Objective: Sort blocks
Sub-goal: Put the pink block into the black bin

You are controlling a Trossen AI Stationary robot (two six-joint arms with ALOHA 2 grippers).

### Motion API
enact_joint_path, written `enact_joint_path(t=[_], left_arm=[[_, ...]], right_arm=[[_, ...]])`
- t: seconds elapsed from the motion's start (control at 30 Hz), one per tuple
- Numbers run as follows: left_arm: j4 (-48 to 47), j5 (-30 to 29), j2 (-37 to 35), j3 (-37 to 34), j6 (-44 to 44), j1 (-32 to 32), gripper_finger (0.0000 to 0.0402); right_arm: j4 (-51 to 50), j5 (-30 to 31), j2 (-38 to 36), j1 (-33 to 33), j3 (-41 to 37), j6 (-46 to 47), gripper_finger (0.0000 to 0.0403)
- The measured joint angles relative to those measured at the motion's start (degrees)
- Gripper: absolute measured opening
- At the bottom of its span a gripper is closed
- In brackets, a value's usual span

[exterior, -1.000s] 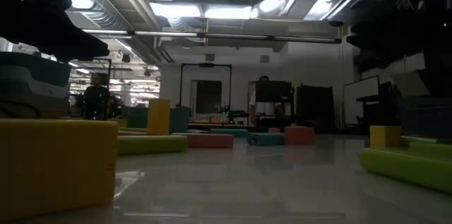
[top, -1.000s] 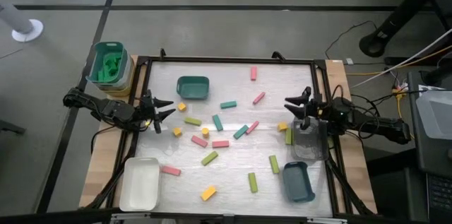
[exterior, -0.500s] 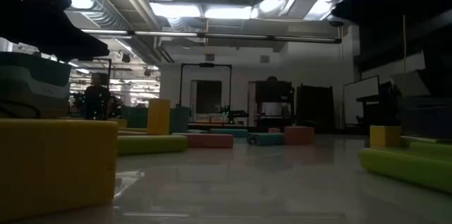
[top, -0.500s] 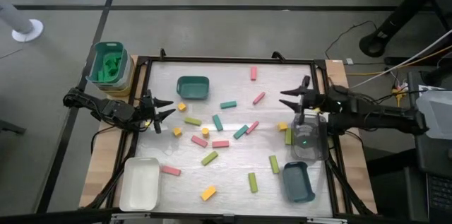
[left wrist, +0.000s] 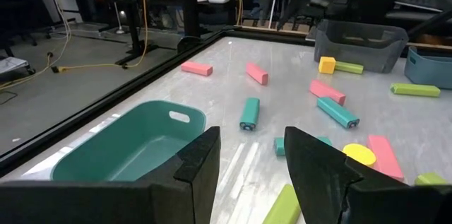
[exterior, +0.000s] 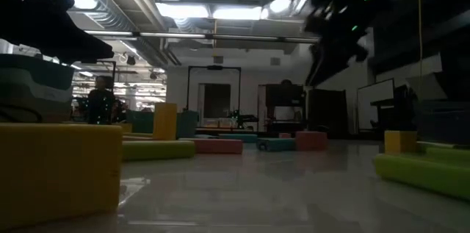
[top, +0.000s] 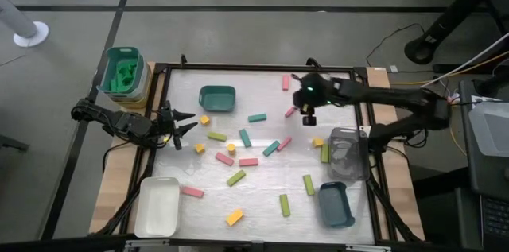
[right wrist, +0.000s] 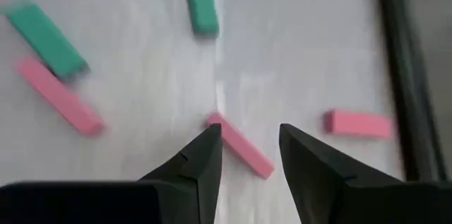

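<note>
Pink, teal, lime and yellow blocks (top: pixel 248 161) lie flat, scattered over the table. My right gripper (top: pixel 305 116) is open and reaches out over the far middle, pointing down. It hovers above a slanted pink block (top: pixel 292 110). In the right wrist view that pink block (right wrist: pixel 244 148) lies just ahead of the gap of the open gripper (right wrist: pixel 248 131), untouched. My left gripper (top: pixel 181 127) waits open at the left edge. The left wrist view shows this gripper (left wrist: pixel 251 143) beside the teal tray (left wrist: pixel 134 153).
There is a teal tray (top: pixel 217 98) far left, a white tray (top: pixel 157 206) near left, a clear grey tray (top: pixel 347 155) at the right edge and a blue-grey tray (top: pixel 335 204) near right. A green tub (top: pixel 121 73) stands off the far left corner. A black frame (top: pixel 254 67) rims the table.
My right arm has swung from above the clear grey tray at the right edge toward the far middle of the table. Its gripper has tipped downward and now hangs over the slanted pink block. No block has moved.
</note>
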Motion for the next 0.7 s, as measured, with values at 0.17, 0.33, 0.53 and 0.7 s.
enact_joint_path(t=[0.17,0.33,0.53,0.7], left_arm=[[0.0,0.0,0.0,0.0,0.0,0.0,0.0148],[0.0,0.0,0.0,0.0,0.0,0.0,0.0148],[0.0,0.0,0.0,0.0,0.0,0.0,0.0148],[0.0,0.0,0.0,0.0,0.0,0.0,0.0148]], right_arm=[[-3.6,0.0,11.0,-1.1,6.0,-5.6,0.0145],[-4.6,0.0,17.9,-1.1,9.1,-10.8,0.0145],[-7.8,0.0,21.0,-1.1,10.1,-12.2,0.0145],[-8.9,0.0,21.0,-1.1,10.1,-12.0,0.0145]])
